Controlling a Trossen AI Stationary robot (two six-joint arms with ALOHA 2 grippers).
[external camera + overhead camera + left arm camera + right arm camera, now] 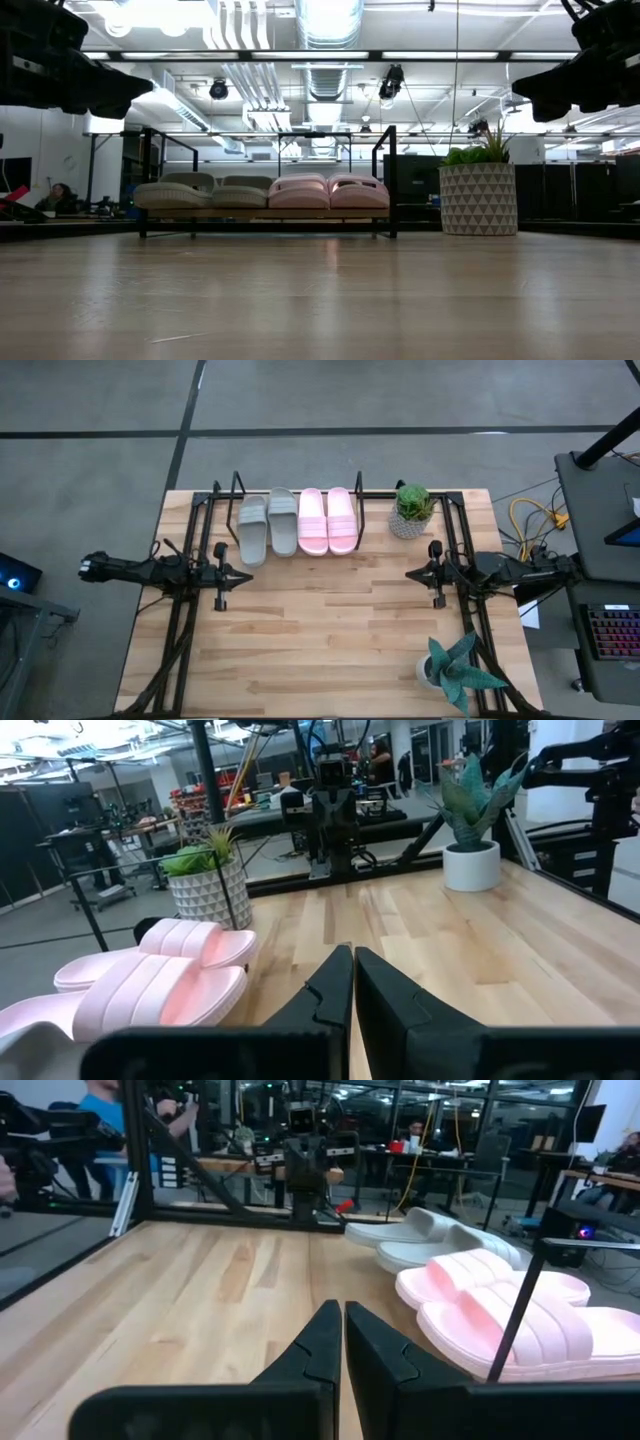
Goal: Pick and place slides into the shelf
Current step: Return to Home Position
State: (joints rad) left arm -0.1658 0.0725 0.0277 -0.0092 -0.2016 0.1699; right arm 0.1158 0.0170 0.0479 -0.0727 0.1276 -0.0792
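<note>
All four slides (pixel 312 520) sit on shelf (pixel 260 213), beyond and between grippers. Left gripper (pixel 246 573) and right gripper (pixel 411 573) both pinched closed, empty. Looks like homing step; next, just settle arms.

Four slides (pixel 313 520) on the shelf (pixel 265 213)

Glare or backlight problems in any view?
Low view: ceiling lights blow out, tabletop shows a sheen. Left wrist view: bright patch on pink slides; shut left gripper nearly black. Right wrist view: right gripper likewise. High view: even, soft shadows.
</note>
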